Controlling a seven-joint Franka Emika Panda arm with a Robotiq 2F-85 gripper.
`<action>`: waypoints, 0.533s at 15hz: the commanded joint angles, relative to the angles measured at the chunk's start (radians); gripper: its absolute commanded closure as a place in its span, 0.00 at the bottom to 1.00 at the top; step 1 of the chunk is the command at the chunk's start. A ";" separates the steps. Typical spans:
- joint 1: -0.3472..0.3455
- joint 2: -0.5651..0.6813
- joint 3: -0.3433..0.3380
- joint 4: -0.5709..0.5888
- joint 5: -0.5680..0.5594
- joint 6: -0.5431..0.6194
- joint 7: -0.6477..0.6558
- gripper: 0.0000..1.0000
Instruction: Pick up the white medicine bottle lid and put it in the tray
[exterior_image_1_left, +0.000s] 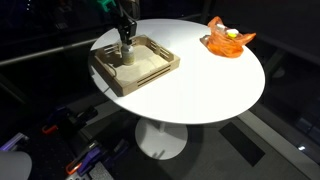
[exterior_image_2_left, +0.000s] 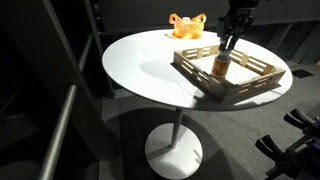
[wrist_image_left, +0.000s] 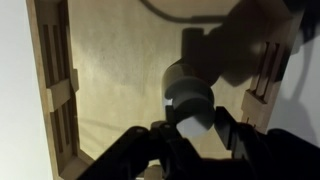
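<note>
Lid (wrist_image_left: 192, 118), low centre of the wrist view, sits between the fingers (wrist_image_left: 145, 150) over the tray (wrist_image_left: 60, 90); gripping or merely flanking, I cannot tell, nor whether release is still to be done.

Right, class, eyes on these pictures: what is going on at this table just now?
A robot arm's hand hangs low over the shallow square tray of light tan wood on the round white table. Directly under it a small bottle stands upright inside the tray. In the wrist view the fingers flank a small white round cap at the bottle's top; whether they grip it cannot be told. An orange crinkled bag sits apart, near the table's edge.
</note>
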 joint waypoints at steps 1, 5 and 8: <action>0.008 0.004 -0.015 0.025 -0.011 -0.026 0.005 0.81; 0.008 -0.008 -0.018 0.021 0.000 -0.040 0.028 0.81; 0.007 -0.013 -0.018 0.024 0.027 -0.047 0.045 0.81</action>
